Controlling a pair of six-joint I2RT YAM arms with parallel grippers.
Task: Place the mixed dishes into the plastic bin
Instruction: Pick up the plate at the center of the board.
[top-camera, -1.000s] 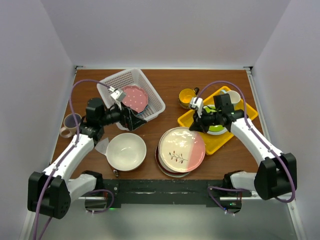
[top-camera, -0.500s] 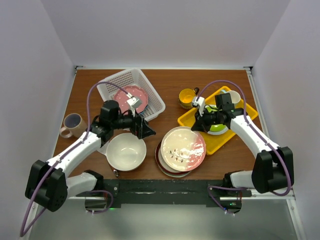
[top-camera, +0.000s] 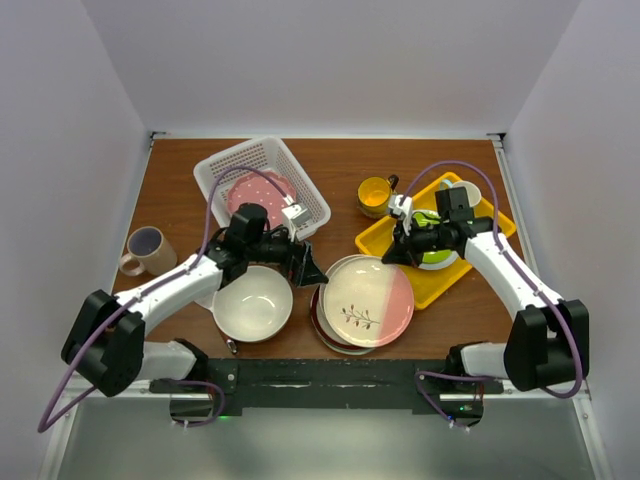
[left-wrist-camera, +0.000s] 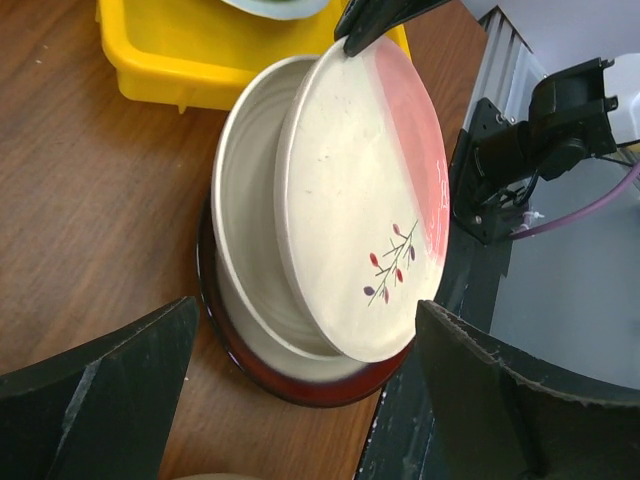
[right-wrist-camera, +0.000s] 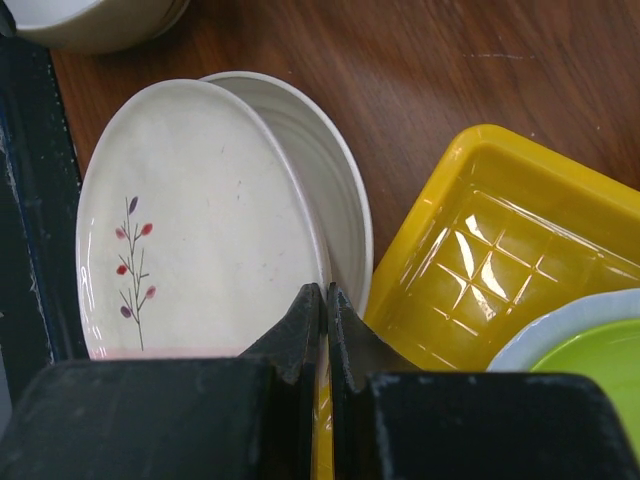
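Observation:
The cream-pink plate (top-camera: 365, 300) lies tilted on a cream dish inside the dark red-rimmed bowl (left-wrist-camera: 290, 385). My right gripper (top-camera: 388, 256) is shut on the plate's far rim (right-wrist-camera: 325, 300) and holds that edge up. My left gripper (top-camera: 306, 268) is open and empty just left of the stack, its fingers (left-wrist-camera: 100, 390) by the stack's far left edge. The pink dotted plate (top-camera: 262, 192) lies in the white plastic bin (top-camera: 225, 165). The large cream bowl (top-camera: 252, 303), yellow mug (top-camera: 375, 195) and pinkish mug (top-camera: 145, 250) stand on the table. The blue dotted plate is not in view.
The yellow tray (top-camera: 440, 285) at the right holds the lime-green plate (top-camera: 432, 257) and the white cup (top-camera: 466, 192); it sits right beside the plate stack (right-wrist-camera: 480, 250). The table's near edge and black arm mount run on the near side of the stack (left-wrist-camera: 480, 200).
My left arm has swung from the bin to the plate stack, leaving the pink dotted plate in the bin. My right gripper stays at the cream-pink plate's rim, tilting it.

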